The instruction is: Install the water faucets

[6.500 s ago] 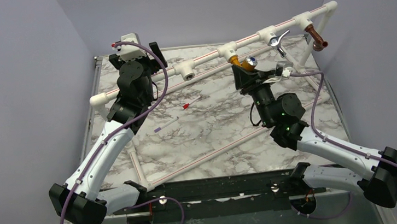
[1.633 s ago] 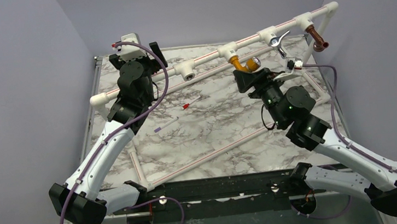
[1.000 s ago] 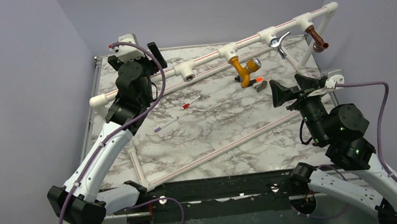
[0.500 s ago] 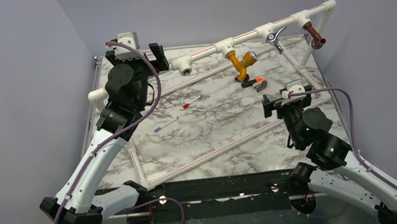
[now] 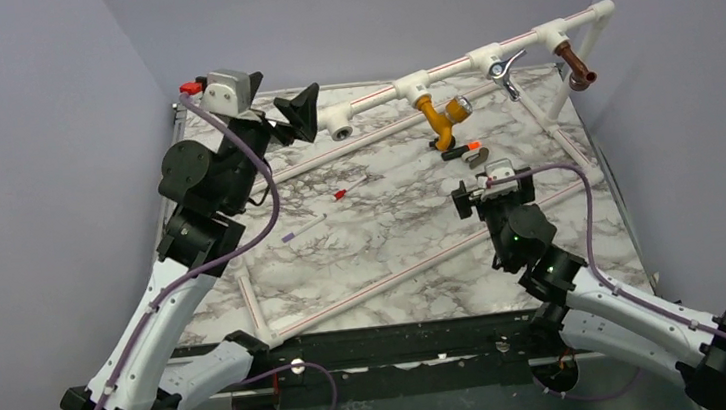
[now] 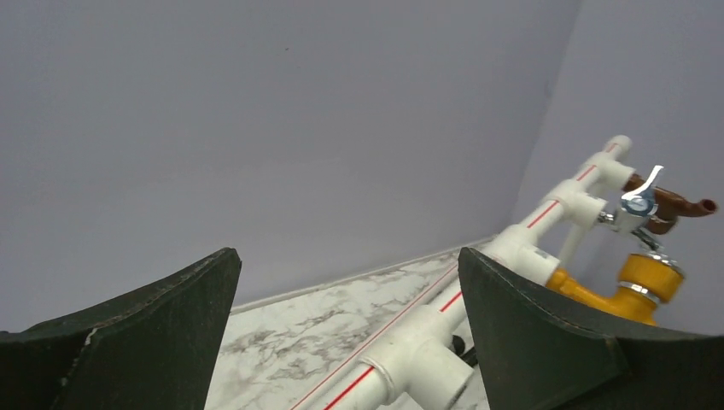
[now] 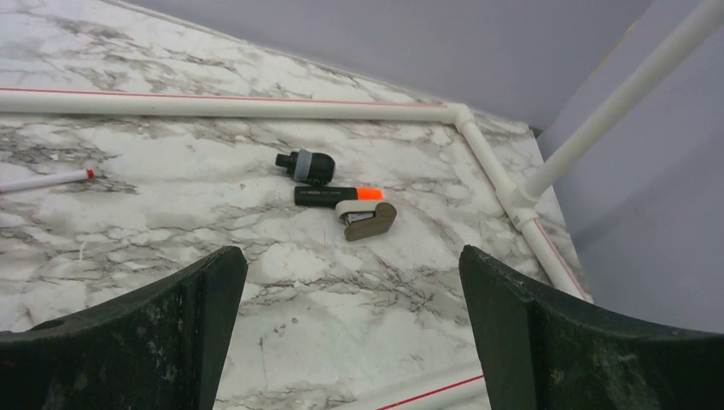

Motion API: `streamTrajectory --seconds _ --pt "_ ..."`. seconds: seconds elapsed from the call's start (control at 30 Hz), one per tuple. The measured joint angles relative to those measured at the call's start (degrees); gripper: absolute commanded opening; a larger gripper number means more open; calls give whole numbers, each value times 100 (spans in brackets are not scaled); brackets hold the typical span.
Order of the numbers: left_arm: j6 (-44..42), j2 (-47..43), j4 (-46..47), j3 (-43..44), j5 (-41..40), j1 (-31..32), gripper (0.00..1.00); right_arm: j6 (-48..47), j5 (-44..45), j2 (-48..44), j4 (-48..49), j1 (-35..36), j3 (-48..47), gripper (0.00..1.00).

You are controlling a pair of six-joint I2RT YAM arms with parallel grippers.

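On marble top (image 7: 171, 205), black orange-tipped marker (image 7: 329, 196) lies flat

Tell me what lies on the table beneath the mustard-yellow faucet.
The black orange-tipped marker lies flat on the marble table, near the spout of the mustard-yellow faucet. The spot straight beneath is hidden in the top view by the spout itself.

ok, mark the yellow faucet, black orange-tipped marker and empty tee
yellow faucet (image 5: 443, 129), top external view, on its down-turned spout.
black orange-tipped marker (image 7: 324, 196), right wrist view, on its black body.
empty tee (image 5: 338, 123), top external view, on its white body.
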State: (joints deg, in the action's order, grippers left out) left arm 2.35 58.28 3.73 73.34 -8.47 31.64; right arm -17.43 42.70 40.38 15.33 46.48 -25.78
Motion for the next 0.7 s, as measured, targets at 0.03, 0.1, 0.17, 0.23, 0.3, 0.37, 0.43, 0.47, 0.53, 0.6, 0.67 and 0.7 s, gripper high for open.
streamTrajectory --seconds 0.03,0.1,0.17,0.23,0.3,0.37,0.43,0.47,0.53,0.6,0.67,0.7 --pt "24 -72 0 -11 170 0 99 24 -22 109 179 -94 94 100" --pt "109 -291 -11 -79 555 0 99 151 -129 356 457 -490 236 100" --pt "190 -553 -24 -192 925 -2 99 393 -328 636 710 -1102 330 100" --pt "275 -828 -9 -352 1303 0 99 643 -507 918 1128 -1661 531 100" --pt "330 -1051 26 -555 1585 0 99 852 -590 1279 1633 -2096 820 100" --pt "428 -1333 140 -890 1921 0 99 970 -664 1790 2173 -2409 1080 100" --pt "520 -1600 273 -1239 2190 0 99 1038 -748 2402 2734 -2647 1259 100" --pt "573 -1722 382 -1423 2321 0 99 1047 -815 2702 3034 -2745 1335 100" --pt "645 -1860 503 -1681 2507 0 99 1047 -999 3230 3604 -2909 1456 100" --pt "682 -1950 566 -1915 2664 0 99 1032 -1196 3626 4087 -3025 1493 100" --pt "678 -1963 562 -2041 2739 0 99 1021 -1397 3851 4522 -3141 1513 100" --pt "678 -1963 557 -2085 2752 0 99 1027 -1499 3915 4680 -3195 1513 100"
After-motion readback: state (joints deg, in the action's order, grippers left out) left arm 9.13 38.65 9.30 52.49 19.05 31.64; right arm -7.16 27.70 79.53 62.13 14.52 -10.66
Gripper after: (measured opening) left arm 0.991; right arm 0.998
